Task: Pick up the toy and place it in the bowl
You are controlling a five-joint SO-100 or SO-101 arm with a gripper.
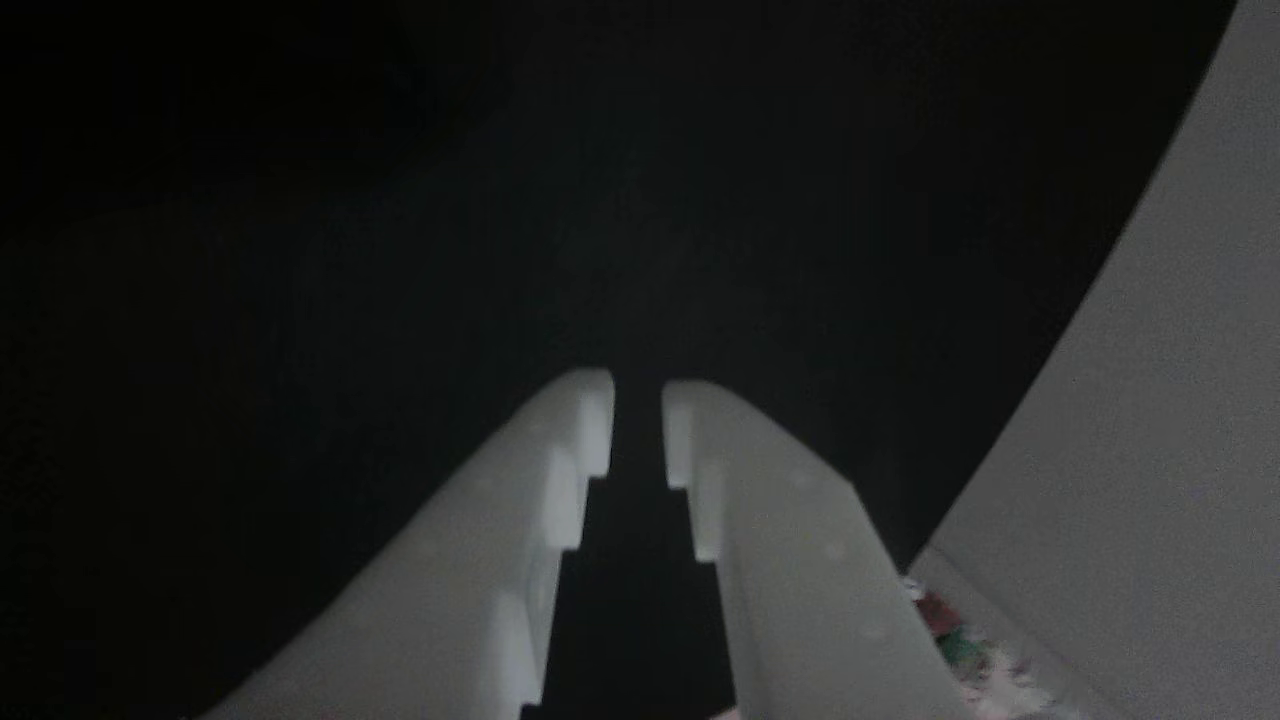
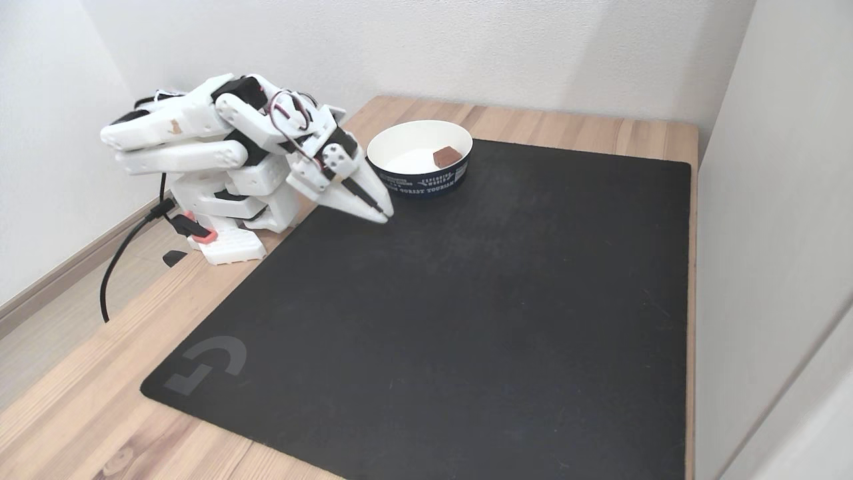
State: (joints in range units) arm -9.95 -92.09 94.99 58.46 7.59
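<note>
Fixed view, upper centre: the toy (image 2: 447, 157) lies in the bowl (image 2: 400, 177) — task seemingly done — claw (image 2: 385, 215) nearly clenched, empty, needing only parking.

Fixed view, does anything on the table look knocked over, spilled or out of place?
Nothing stands out. The toy sits inside the upright bowl, the black mat lies flat, and the gripper is empty, nearly closed, low over the mat's edge beside the bowl.
</note>
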